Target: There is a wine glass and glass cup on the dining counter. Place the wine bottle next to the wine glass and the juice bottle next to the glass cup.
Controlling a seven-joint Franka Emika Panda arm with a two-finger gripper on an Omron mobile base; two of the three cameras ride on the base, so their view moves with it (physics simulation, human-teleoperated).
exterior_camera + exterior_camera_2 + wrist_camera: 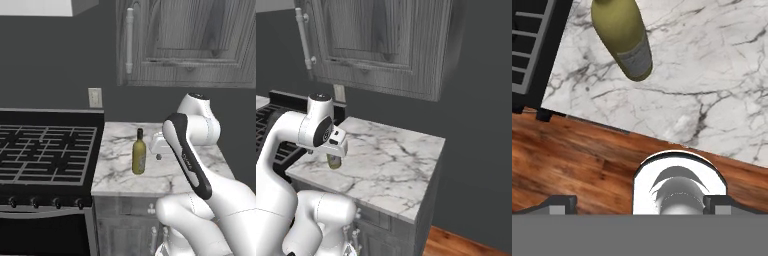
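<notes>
The wine bottle (139, 152), slim and olive-yellow with a dark cap and pale label, stands upright on a small marble-topped cabinet (170, 177) beside the stove. My gripper (158, 156) hangs just to the bottle's right, a little above the marble, and is apart from it. In the hand view the wine bottle (624, 40) lies at the top, well away from my open gripper (641, 204), whose fingertips (559, 204) sit wide apart with nothing between them. From the right base view only the bottle's lower body (333, 161) peeks out under the hand. The wine glass, glass cup, juice bottle and dining counter are out of view.
A black stove (45, 150) borders the cabinet on the left. A grey wall cupboard (190, 40) hangs overhead. Bare marble (391, 160) stretches right of the bottle. The wooden floor (572, 155) lies beyond the cabinet's front edge.
</notes>
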